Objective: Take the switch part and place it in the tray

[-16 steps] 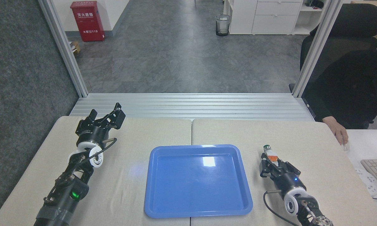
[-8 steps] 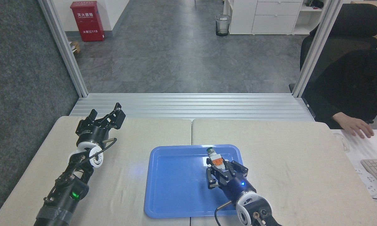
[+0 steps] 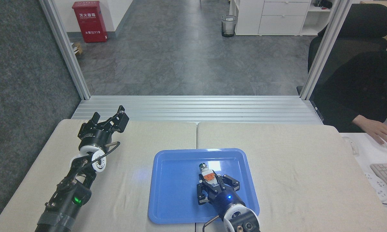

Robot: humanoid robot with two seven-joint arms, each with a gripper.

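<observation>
Nearest, over the tray (image 3: 167, 209): right gripper (image 3: 210, 184), fingers (image 3: 202, 193) opening around the switch part (image 3: 209, 176), orange block up between them, dark-capped end poking out toward the tray's far rim. Whether the part touches the blue floor, impossible to tell. Farther left on the beige table (image 3: 296, 154): left gripper (image 3: 111, 118), well apart from the tray, fingers spread, holding nothing. Far right, a person's hand (image 3: 378, 133) by a keyboard (image 3: 386, 172).
</observation>
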